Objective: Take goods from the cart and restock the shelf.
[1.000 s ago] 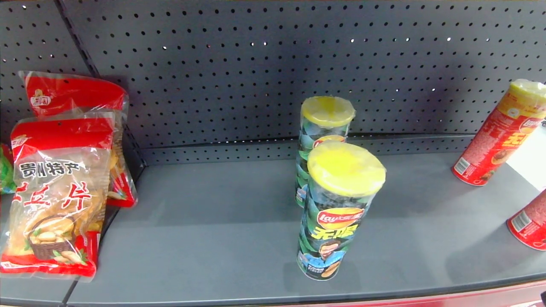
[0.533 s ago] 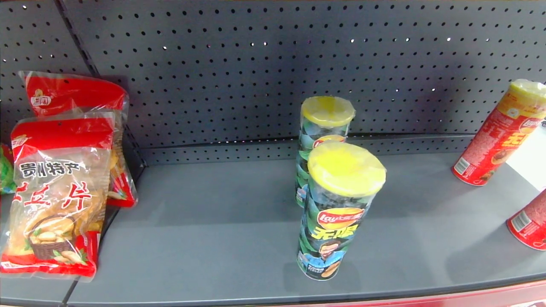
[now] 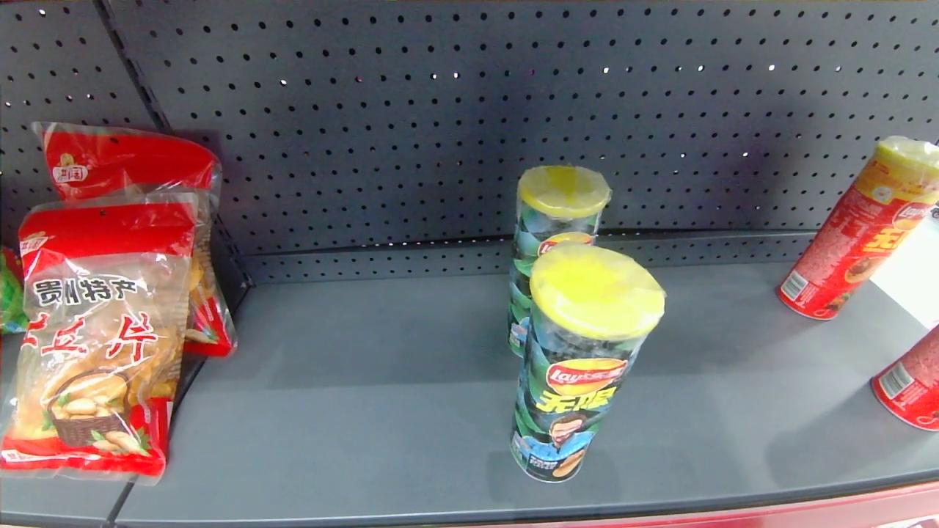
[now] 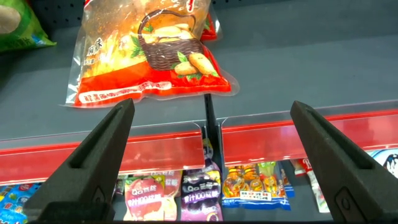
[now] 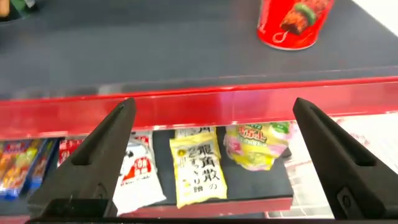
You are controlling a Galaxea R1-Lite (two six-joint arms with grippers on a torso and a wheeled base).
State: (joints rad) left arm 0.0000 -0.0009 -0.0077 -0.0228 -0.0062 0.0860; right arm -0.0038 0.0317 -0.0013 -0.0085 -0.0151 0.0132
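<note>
Nothing shifted since earlier frames: cans and bags sit as before

Left gripper [image 4: 212,104]: fingers [image 4: 93,162] spread wide, empty; shelf [image 4: 298,56] edge just ahead of fingertips, red snack bag [image 4: 149,56] lying on it beyond gap

Right gripper [image 5: 212,102]: fingers [image 5: 93,162] spread wide, empty; shelf edge just ahead, red can [image 5: 292,22] upright on it beyond gap

Two green cans [image 3: 579,367] upright mid-shelf, one just behind other

Small packets [image 5: 196,171] on lower shelf, below fingers
</note>
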